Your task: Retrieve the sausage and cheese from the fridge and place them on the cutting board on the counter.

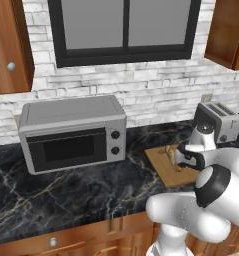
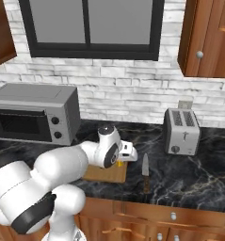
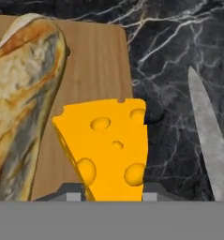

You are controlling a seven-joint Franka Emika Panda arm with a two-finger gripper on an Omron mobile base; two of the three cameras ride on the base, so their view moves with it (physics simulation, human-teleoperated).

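While my pincer [image 3: 111, 196] grips the cheese [image 3: 105, 147] over the board's [image 3: 97, 65] edge nearest the knife [image 3: 208, 136], beside the bread [image 3: 22, 98], I should lower it fully onto the wood before letting go, or it may tip onto the counter [image 3: 169, 56].

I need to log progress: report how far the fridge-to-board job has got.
Done: nothing confirmed; no sausage shows on the cutting board, where a bread roll lies. In hand: the cheese sits between the gripper fingers over the board's edge, beside a knife. Left: set the cheese down, then bring the sausage.
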